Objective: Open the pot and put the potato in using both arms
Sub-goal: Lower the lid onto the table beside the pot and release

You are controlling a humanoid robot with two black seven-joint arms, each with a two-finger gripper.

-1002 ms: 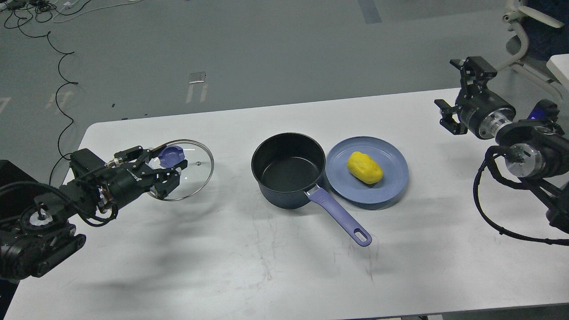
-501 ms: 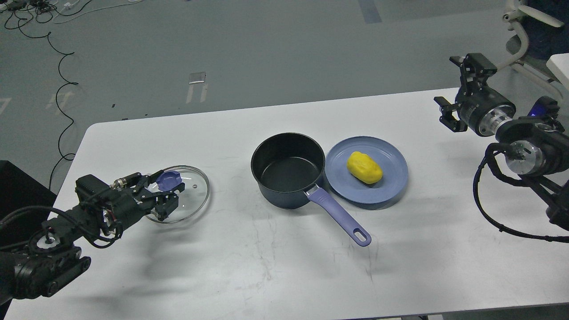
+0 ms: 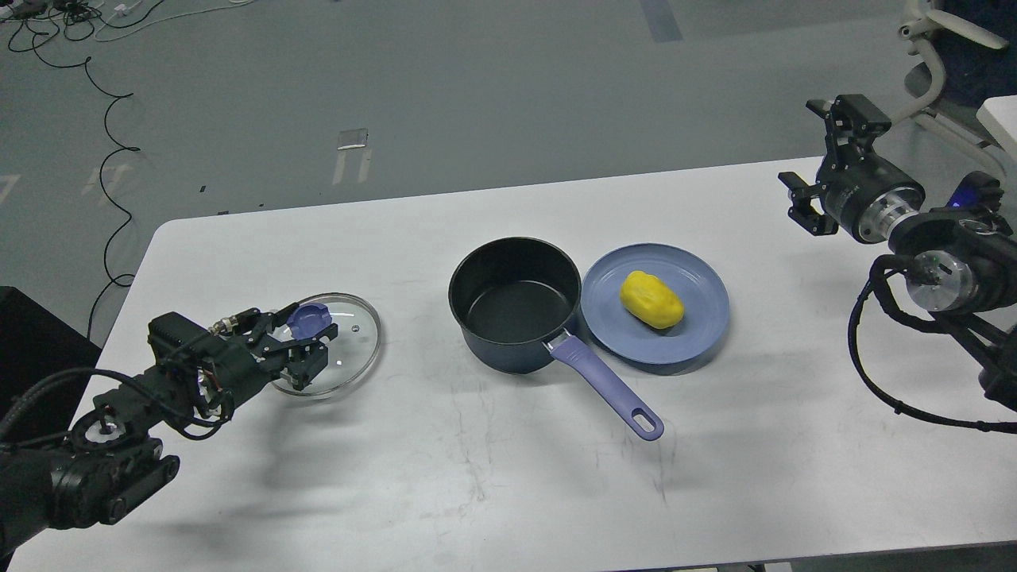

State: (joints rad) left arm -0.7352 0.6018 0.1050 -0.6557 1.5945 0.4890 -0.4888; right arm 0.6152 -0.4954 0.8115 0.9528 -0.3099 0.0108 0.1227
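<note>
A white table (image 3: 493,477) with rounded far corners is sitting on a grey floor (image 3: 477,95), where black cables (image 3: 103,119) are trailing at the far left and a white chair (image 3: 937,63) is standing at the far right. The near half of the table is lying bare, scuffed with faint marks.

The pot (image 3: 515,302) is standing open near the middle, its black inside showing. Its long axis is running from the bowl toward the near right, the purple handle (image 3: 608,387) pointing that way with its hole at the tip. Just beside the pot on the right, a blue plate (image 3: 699,318) is carrying the potato (image 3: 651,299), whose long axis is slanting from far left to near right.

Well apart to the left, near the table's left edge, the left gripper (image 3: 306,338) is clamping the purple knob (image 3: 308,320) of the glass lid (image 3: 349,349), which is lying low over the table. The right gripper (image 3: 826,171) is hanging over the far right edge, fingers spread apart, holding nothing.
</note>
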